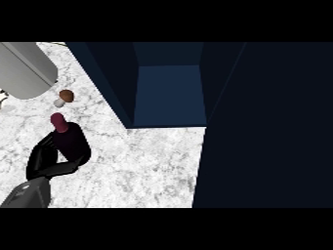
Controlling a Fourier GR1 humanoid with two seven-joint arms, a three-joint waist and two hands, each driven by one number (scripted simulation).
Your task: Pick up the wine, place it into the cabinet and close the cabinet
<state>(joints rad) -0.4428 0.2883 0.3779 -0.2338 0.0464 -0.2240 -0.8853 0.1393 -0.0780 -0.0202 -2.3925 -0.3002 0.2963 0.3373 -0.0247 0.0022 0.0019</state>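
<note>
The left hand (50, 158) curls round the wine (66, 135) on the counter (147, 166); the open cabinet (169, 93) stands at two o'clock from it.

view: one only, from the robot's head | faces: steeply down onto the white speckled counter (140, 166) | near: close, arm's reach | edges: left forearm (26, 195) comes in from the bottom, open dark blue cabinet (169, 88) fills top and right | shared: nothing, no second view
</note>
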